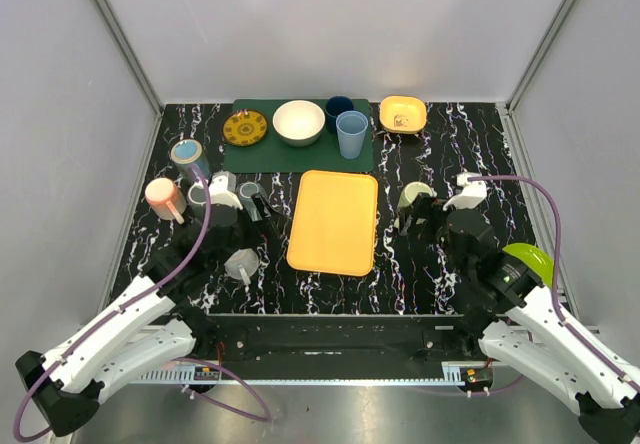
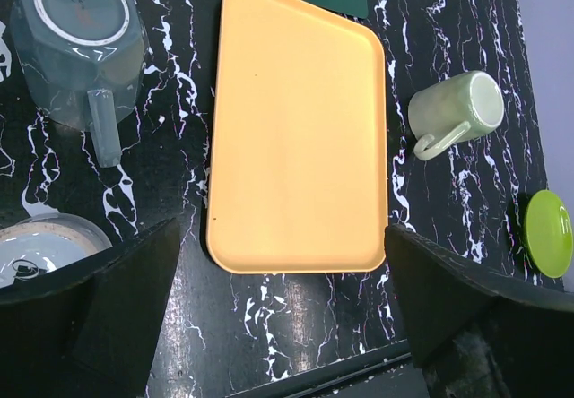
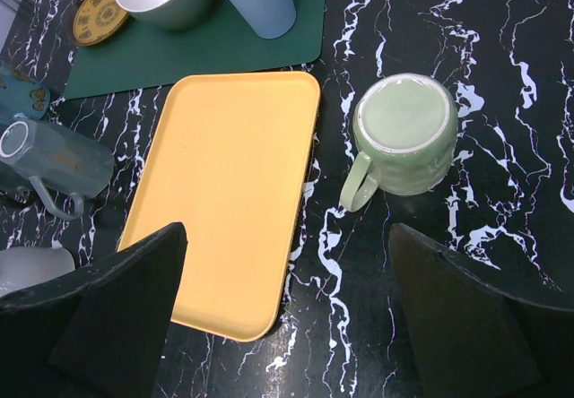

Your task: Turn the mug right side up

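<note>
A pale green mug (image 3: 405,134) stands upside down on the black marbled table, base up and handle toward the tray. It also shows in the top view (image 1: 413,199) and the left wrist view (image 2: 457,111). My right gripper (image 3: 289,237) is open and empty, above the table just near and left of the mug; in the top view the right gripper (image 1: 428,220) is beside the mug. My left gripper (image 2: 282,237) is open and empty, high over the tray's near left edge; in the top view the left gripper (image 1: 248,204) is left of the tray.
A yellow tray (image 1: 333,222) lies mid-table. A translucent grey mug (image 2: 81,48) and a pale grey mug (image 1: 242,262) sit base up left of it, with a pink mug (image 1: 163,196) and a blue-grey mug (image 1: 187,154). A green mat (image 1: 355,154) holds dishes. A green plate (image 1: 527,262) lies right.
</note>
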